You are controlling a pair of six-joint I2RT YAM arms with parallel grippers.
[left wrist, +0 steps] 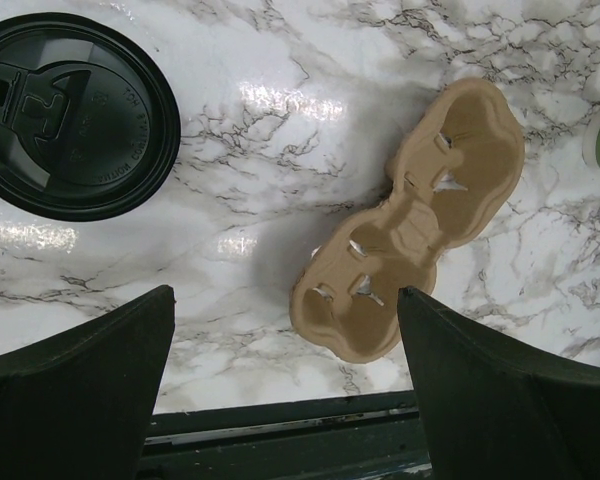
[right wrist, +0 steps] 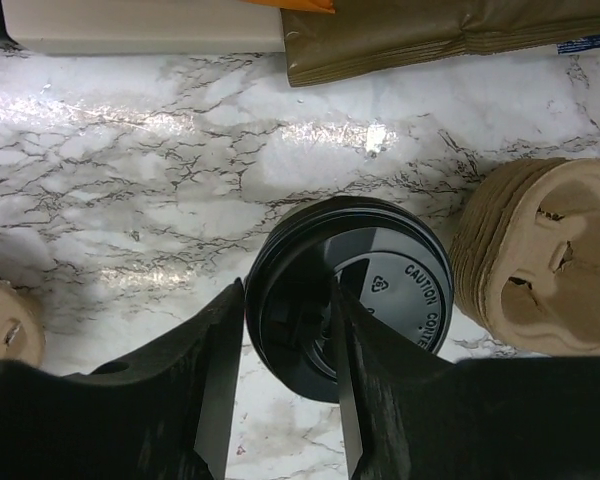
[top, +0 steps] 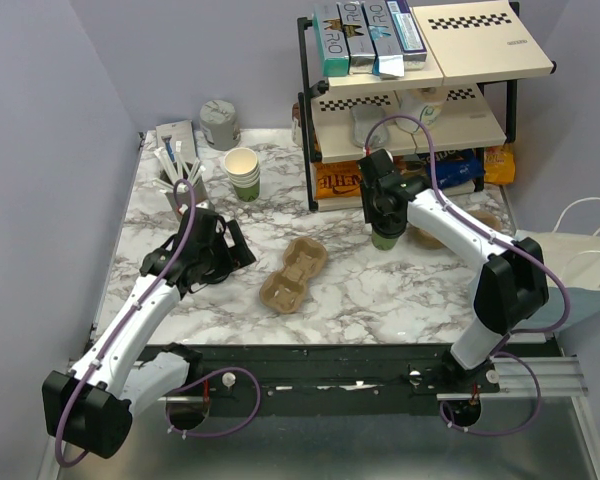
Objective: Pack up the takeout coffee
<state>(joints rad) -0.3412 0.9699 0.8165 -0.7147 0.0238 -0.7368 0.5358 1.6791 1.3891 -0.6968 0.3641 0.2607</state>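
Observation:
The takeout coffee, a green-sided cup with a black lid, stands on the marble table in front of the rack. My right gripper is directly above it. In the right wrist view the gripper has its jaws narrowed on the left rim of the lid, one finger outside the rim and one on the lid's top. A brown two-cup pulp carrier lies at the table's middle and also shows in the left wrist view. My left gripper hovers open and empty to its left.
A loose flat black lid lies under my left arm. A stack of lidless cups and a stirrer holder stand at the back left. A black-framed rack with cream shelves is at the back right. Stacked pulp carriers lie right of the coffee. A white bag is at the far right.

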